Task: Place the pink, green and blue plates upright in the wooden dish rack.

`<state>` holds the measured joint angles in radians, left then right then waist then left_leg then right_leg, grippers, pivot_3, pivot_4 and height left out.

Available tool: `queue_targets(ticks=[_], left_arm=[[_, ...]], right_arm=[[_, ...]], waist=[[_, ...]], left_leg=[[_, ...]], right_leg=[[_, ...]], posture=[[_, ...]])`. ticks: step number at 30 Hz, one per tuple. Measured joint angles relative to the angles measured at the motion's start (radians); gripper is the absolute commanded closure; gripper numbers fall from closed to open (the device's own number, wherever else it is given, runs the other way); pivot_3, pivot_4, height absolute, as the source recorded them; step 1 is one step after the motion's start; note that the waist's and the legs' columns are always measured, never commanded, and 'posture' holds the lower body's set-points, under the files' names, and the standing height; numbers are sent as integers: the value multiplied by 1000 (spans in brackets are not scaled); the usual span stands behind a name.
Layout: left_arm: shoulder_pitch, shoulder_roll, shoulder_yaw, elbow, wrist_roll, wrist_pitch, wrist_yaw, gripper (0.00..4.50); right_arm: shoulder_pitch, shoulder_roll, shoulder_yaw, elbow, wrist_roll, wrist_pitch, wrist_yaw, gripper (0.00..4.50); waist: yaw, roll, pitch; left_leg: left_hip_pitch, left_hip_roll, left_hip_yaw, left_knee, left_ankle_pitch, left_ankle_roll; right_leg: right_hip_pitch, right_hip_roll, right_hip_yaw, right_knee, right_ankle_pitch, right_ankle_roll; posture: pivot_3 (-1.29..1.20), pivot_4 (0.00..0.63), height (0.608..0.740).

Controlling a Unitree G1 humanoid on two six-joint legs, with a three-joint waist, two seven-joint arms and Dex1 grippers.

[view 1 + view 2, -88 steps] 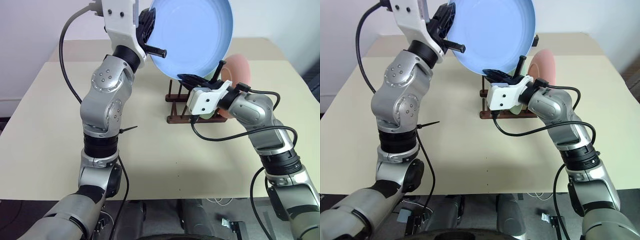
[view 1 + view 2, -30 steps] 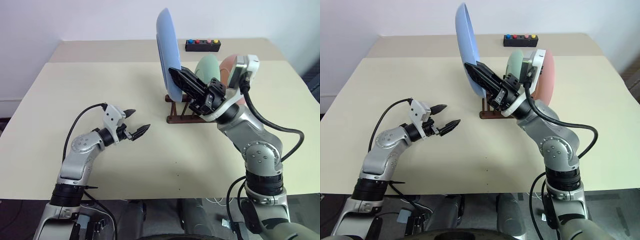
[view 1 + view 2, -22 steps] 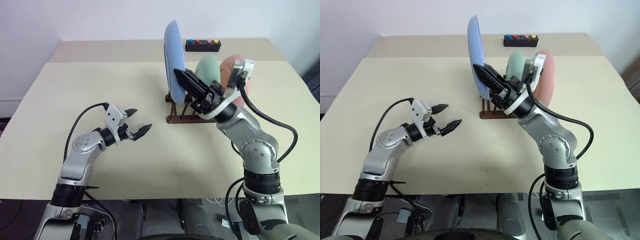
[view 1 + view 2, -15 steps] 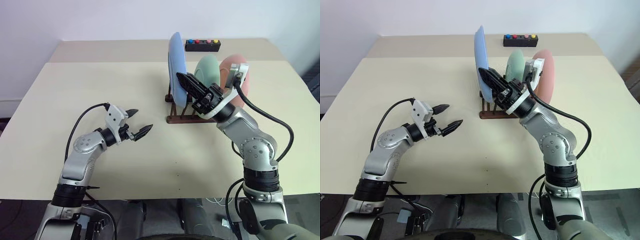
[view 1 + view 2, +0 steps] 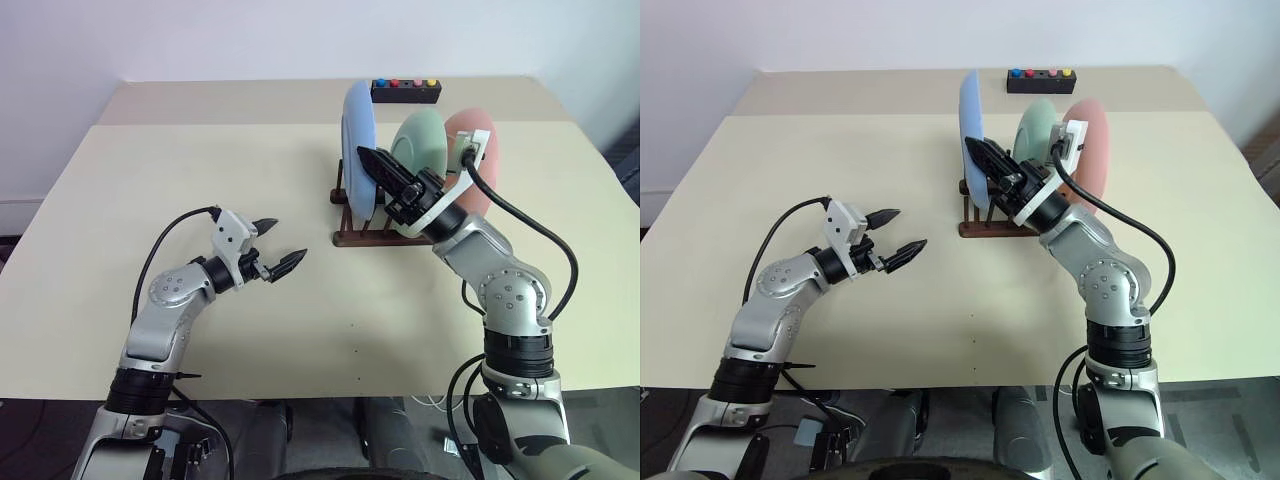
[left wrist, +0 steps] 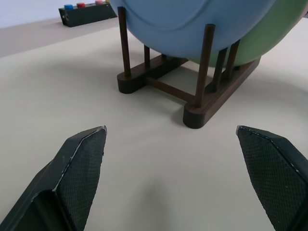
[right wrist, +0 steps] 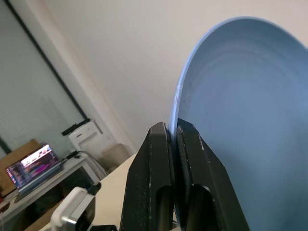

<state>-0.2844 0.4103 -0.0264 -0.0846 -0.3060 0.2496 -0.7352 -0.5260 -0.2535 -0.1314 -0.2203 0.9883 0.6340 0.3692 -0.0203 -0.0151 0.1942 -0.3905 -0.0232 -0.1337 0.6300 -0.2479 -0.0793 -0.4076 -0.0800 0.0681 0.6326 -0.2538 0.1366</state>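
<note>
The blue plate (image 5: 357, 140) stands upright at the left end of the wooden dish rack (image 5: 365, 238), its lower edge down behind the first pegs (image 6: 207, 62). My right gripper (image 5: 366, 157) is shut on the plate's rim, seen close in the right wrist view (image 7: 173, 127). The green plate (image 5: 425, 140) and the pink plate (image 5: 455, 125) stand upright in the slots to the right. My left gripper (image 5: 285, 240) hovers open and empty over the table, left of the rack and pointing at it.
A small black box with coloured buttons (image 5: 405, 91) sits at the back of the table behind the rack. The beige table (image 5: 120, 200) stretches wide to the left and in front of the rack.
The blue plate passed from my left gripper to my right. My right gripper has since brought it down and to the right into the rack's left end. My left arm has moved down, its gripper now open.
</note>
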Motion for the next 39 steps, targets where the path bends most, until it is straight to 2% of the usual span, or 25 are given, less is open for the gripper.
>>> queue_targets(ticks=[2,8,23,38,39], left_arm=[[0,0,0,0,0,0,0,0],[0,-1,0,0,0,0,0,0],[0,-13,-1,0,1,0,2,0],[7,-22,-4,0,1,0,8,0],[7,-23,-7,0,1,0,8,0]], right_arm=[[0,0,-2,3,-1,7,-3,3088],[0,0,-3,2,-5,14,-8,81],[-33,-46,17,-103,-99,16,-27,27],[-27,-223,0,-238,-155,32,24,27],[-14,-243,-8,-240,-160,31,30,260]], waist=[[0,0,0],[0,0,0],[0,0,0],[2,0,0],[3,0,0]], left_leg=[[0,0,0,0,0,0],[0,0,0,0,0,0],[0,0,0,-1,0,0],[0,0,0,0,0,0],[0,0,0,0,0,0]], right_leg=[[0,0,0,0,0,0],[0,0,0,0,0,0],[0,0,0,0,0,0],[0,0,0,-1,0,0],[0,0,0,-1,0,0]], posture=[[0,150,740],[0,150,740],[0,150,740],[0,150,740],[0,150,740]])
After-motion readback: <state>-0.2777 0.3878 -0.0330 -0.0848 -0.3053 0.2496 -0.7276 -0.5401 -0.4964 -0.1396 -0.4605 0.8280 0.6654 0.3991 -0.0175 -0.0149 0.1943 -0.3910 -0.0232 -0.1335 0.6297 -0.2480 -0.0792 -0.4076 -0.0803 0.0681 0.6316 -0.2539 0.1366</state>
